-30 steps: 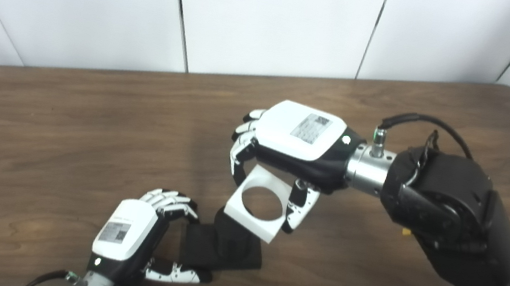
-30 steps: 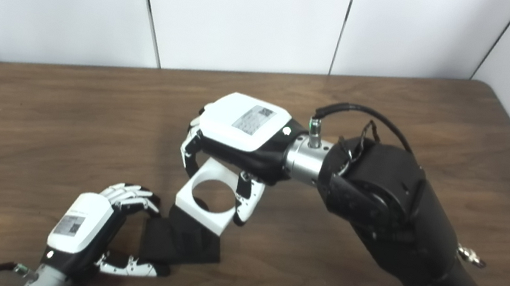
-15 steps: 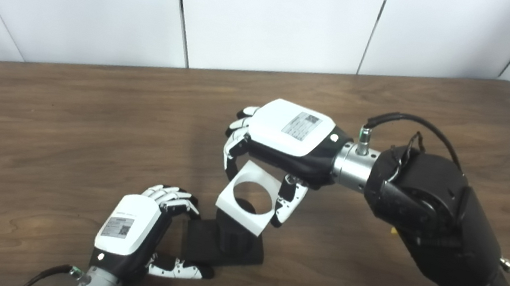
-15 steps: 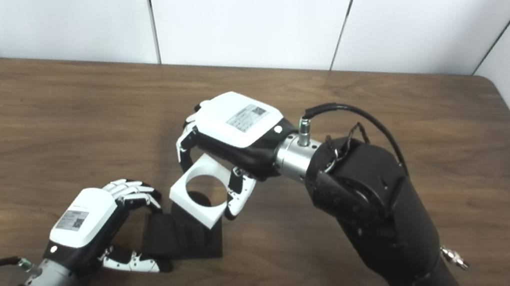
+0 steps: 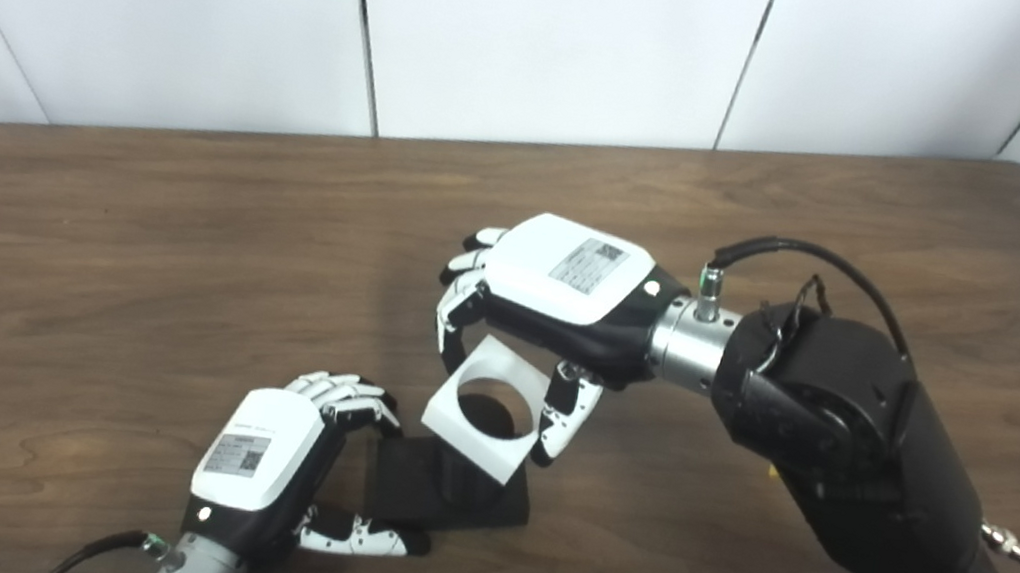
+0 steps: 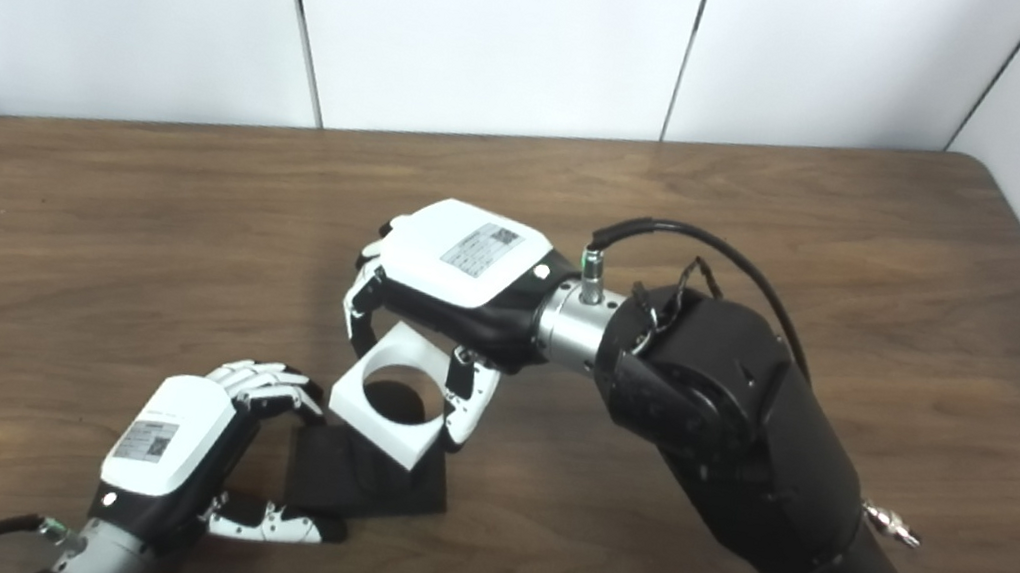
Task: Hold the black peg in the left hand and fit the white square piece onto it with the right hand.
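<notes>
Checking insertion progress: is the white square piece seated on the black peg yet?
Not seated. The white square piece, tilted in the right hand, sits over the black peg; peg top shows in its hole.

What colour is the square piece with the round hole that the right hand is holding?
White. The square piece in the right hand shows best in the left eye view.

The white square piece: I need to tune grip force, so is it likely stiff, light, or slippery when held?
The white square piece probably stays stiff: its edges look straight where the right hand pinches it. It is likely light, since a large round hole takes up most of it. Its smooth faces may slip, because only the fingers at its edges hold it.
</notes>
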Robot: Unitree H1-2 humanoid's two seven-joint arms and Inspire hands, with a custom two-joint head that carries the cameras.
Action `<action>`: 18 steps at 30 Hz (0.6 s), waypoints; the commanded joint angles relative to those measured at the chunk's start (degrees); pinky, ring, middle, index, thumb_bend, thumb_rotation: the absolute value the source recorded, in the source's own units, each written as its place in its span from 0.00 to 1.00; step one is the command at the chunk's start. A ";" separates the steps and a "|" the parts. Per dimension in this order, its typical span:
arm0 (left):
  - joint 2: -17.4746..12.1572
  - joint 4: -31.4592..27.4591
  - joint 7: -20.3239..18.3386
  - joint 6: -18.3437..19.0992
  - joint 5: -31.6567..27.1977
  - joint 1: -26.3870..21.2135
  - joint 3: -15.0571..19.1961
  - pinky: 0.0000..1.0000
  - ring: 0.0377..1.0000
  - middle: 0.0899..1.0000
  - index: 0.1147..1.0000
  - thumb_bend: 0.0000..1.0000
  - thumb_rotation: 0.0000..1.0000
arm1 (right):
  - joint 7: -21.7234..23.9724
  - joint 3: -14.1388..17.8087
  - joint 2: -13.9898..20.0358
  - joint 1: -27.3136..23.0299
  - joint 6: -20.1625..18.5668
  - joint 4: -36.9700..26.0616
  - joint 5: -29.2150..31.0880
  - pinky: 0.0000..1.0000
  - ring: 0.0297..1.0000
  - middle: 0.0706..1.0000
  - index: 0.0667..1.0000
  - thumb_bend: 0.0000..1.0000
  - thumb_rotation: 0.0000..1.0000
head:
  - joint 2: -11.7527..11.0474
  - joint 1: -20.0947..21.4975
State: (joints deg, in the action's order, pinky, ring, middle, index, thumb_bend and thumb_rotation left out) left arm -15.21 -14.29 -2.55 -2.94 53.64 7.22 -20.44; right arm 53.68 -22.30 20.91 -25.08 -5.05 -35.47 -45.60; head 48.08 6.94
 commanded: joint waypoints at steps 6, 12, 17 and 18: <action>-0.17 0.77 -1.35 0.67 0.95 0.22 -0.60 0.84 0.79 0.72 0.42 0.50 0.06 | -0.40 0.35 0.07 -1.15 0.63 -0.63 -0.48 0.95 0.87 0.73 0.45 0.52 0.13 | 0.15 -0.04; -0.03 0.10 -2.00 1.15 1.05 0.30 -0.67 0.85 0.80 0.73 0.42 0.50 0.06 | 0.31 0.11 -0.19 -1.14 0.32 -1.05 -0.81 0.96 0.87 0.73 0.45 0.52 0.13 | 0.39 -0.22; -0.02 0.13 -1.82 0.96 1.11 0.23 -0.72 0.85 0.80 0.73 0.42 0.50 0.06 | 0.63 -0.23 -0.70 -1.12 0.24 -1.08 -1.21 0.96 0.88 0.73 0.45 0.52 0.13 | 0.60 -0.26; -0.03 0.16 -1.76 0.90 1.09 0.22 -0.73 0.85 0.79 0.73 0.42 0.50 0.06 | 0.61 -0.26 -0.81 -1.08 0.27 -1.06 -1.21 0.96 0.87 0.73 0.45 0.52 0.13 | 0.60 -0.26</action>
State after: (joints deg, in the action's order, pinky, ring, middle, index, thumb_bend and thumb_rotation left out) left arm -15.06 -14.31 -2.66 -2.79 53.63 7.23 -20.59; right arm 54.56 -22.72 20.43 -24.67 -4.90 -35.47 -46.72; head 48.60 6.68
